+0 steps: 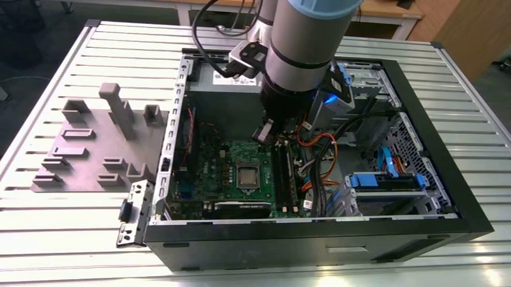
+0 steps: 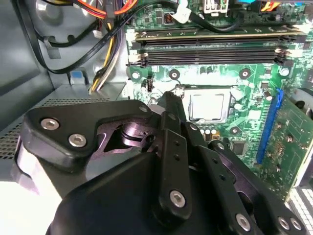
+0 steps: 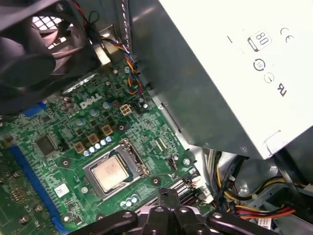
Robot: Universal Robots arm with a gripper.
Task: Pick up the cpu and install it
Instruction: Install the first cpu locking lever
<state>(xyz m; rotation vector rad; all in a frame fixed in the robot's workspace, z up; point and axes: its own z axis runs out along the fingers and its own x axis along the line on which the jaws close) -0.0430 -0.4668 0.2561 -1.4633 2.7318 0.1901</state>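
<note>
The cpu (image 1: 248, 174), a small square chip with a pale metal top, lies in the silver socket frame (image 3: 128, 155) on the green motherboard (image 1: 217, 162) inside the open computer case. In both wrist views the cpu (image 2: 207, 105) (image 3: 111, 172) lies flat, with nothing on top of it. My gripper (image 1: 266, 134) hangs inside the case, just above the board and beside the socket, on the side nearer the memory slots. Its black fingers (image 2: 169, 98) (image 3: 167, 192) are pressed together and hold nothing.
The metal power supply (image 3: 220, 73) rises close beside the gripper. Memory slots (image 2: 210, 49), cable bundles (image 1: 324, 152) and blue drive brackets (image 1: 383, 179) crowd the case toward the exterior view's right. A grey fixture plate with plastic blocks (image 1: 88, 149) lies outside the case on the slatted table.
</note>
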